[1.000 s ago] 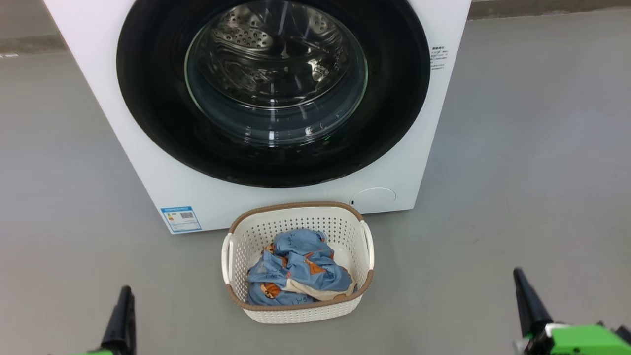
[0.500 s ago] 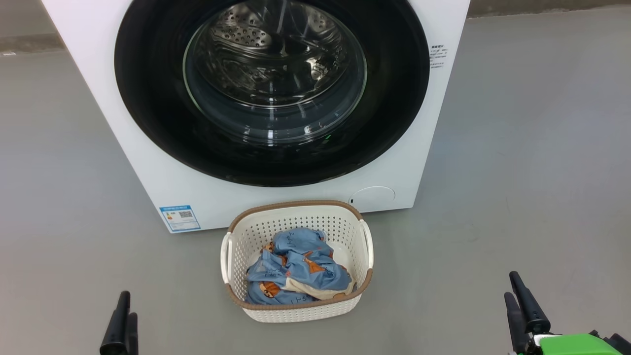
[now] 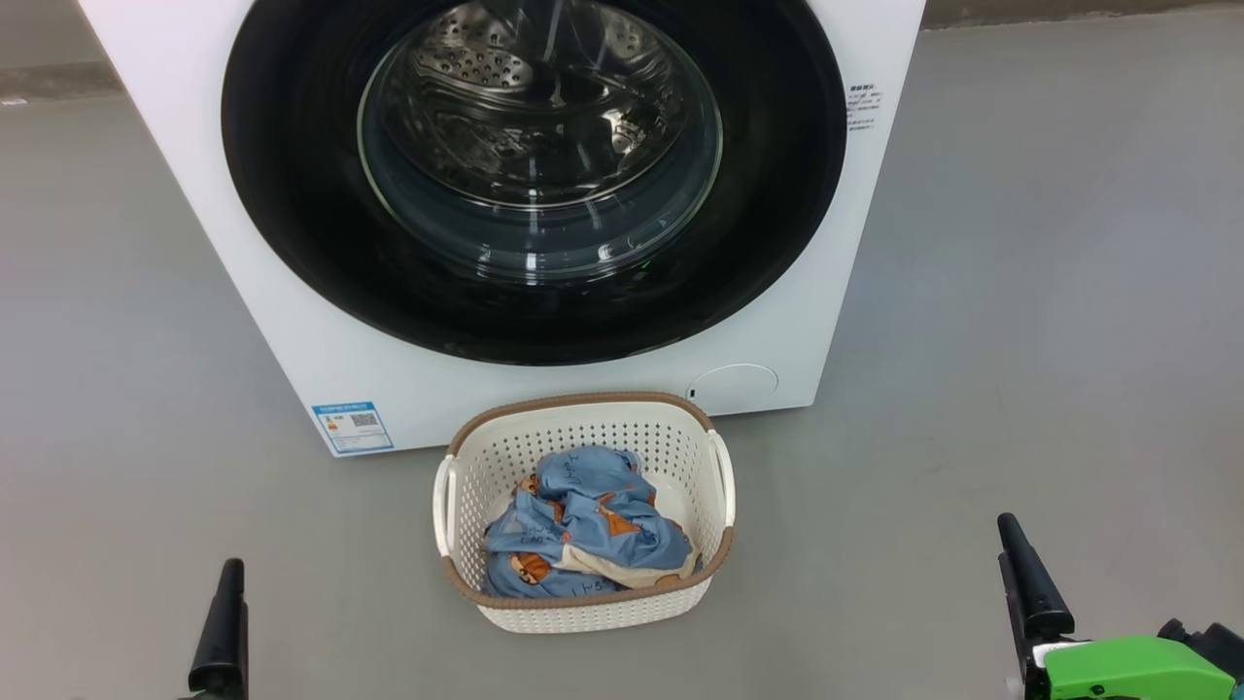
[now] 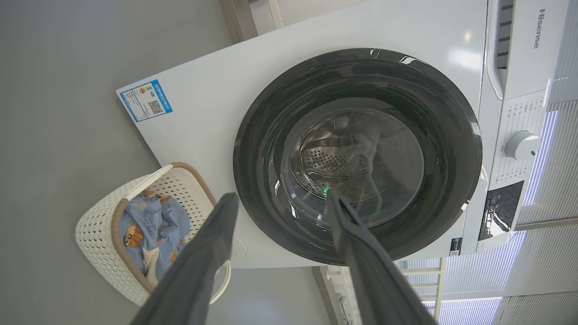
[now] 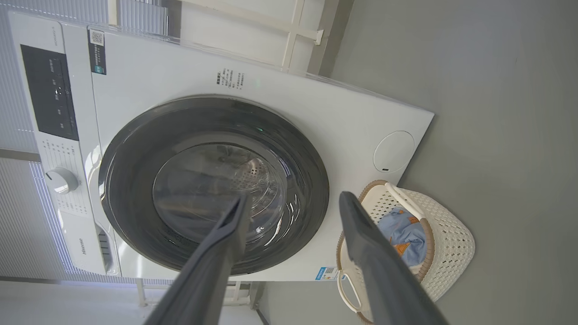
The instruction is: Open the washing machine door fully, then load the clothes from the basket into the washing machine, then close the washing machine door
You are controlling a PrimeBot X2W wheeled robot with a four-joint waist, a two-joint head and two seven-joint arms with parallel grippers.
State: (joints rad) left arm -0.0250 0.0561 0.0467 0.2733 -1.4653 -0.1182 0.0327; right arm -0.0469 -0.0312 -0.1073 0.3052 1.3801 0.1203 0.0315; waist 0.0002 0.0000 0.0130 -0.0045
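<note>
Smooth grey floor (image 3: pixel 1050 292), basket (image 3: pixel 583 614) standing before washing machine (image 3: pixel 321 360), slatted blinds (image 4: pixel 551 253) behind

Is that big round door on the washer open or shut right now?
Shut. The washing machine door sits flush against the washing machine front.

Door (image 3: pixel 535 180) shut (clothes (image 3: pixel 583 535) in basket (image 3: pixel 583 616))

The washing machine (image 3: pixel 408 389) has a smooth white casing with a faint sheen. The washing machine door (image 3: pixel 292 224) is glossy black around a clear, reflective glass window (image 3: pixel 539 224), and behind it shines a perforated steel drum (image 3: pixel 466 68). The basket (image 3: pixel 583 614) is cream perforated plastic with a brown woven-look rim. The clothes (image 3: pixel 583 525) are soft matt cloth. The floor (image 3: pixel 1020 292) is smooth, matt grey. The fingers (image 4: pixel 194 271) look dark and matt.
</note>
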